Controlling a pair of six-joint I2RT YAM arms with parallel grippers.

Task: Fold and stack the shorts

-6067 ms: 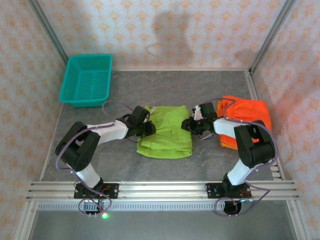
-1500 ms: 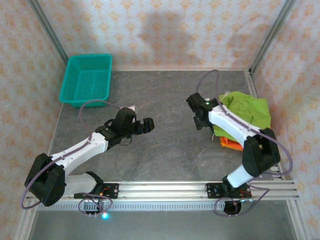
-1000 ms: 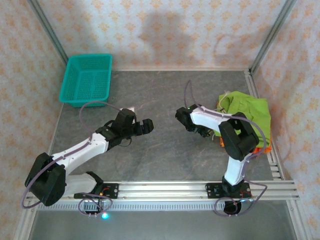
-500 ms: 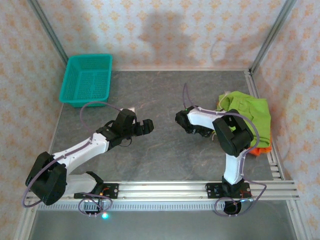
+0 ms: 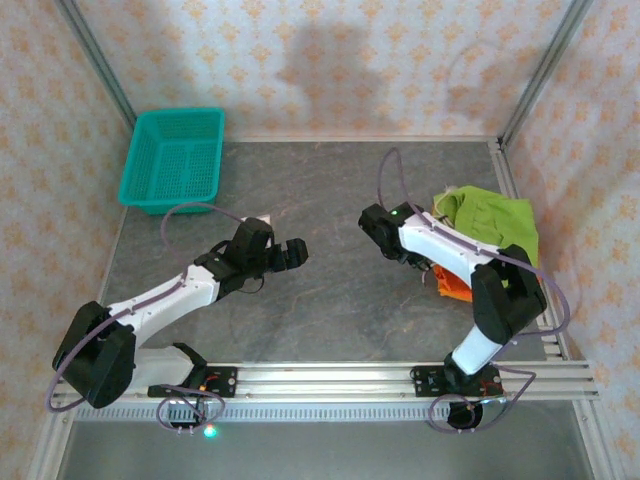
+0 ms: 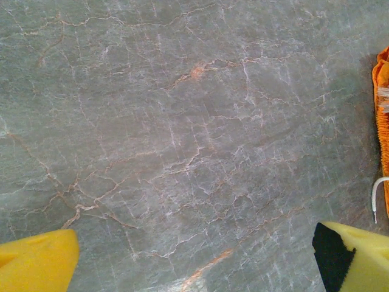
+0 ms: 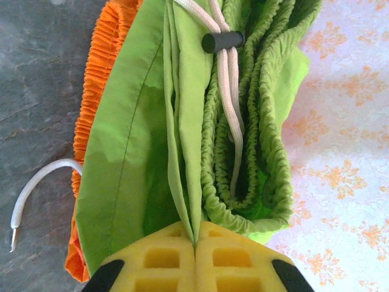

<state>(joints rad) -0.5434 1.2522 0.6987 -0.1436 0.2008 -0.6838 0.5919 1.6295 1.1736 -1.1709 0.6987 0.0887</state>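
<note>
The lime green shorts [image 5: 492, 218] lie bunched at the table's right side, on top of orange shorts [image 5: 455, 286]. My right gripper [image 5: 430, 266] is at the pile's left edge. In the right wrist view its yellow fingers [image 7: 159, 260] are shut on a thin fold of the green shorts [image 7: 137, 152]. The gathered waist and a white drawstring with a black toggle [image 7: 222, 41] show beyond them, and the orange shorts' [image 7: 103, 55] waistband peeks out on the left. My left gripper [image 5: 291, 252] hovers open over bare table mid-left, with its fingertips [image 6: 37, 263] wide apart and orange shorts [image 6: 383, 115] at the view's right edge.
A teal mesh basket [image 5: 168, 204] stands at the back left corner. A loose white cord end [image 7: 33, 191] lies on the marble table [image 5: 330, 180] beside the pile. The metal frame post [image 5: 508, 178] and the patterned wall [image 5: 590, 200] close in right behind the shorts.
My right gripper has closed onto a fold of the green shorts, and its arm's elbow has swung to the right. The left arm has risen and its gripper has opened.
</note>
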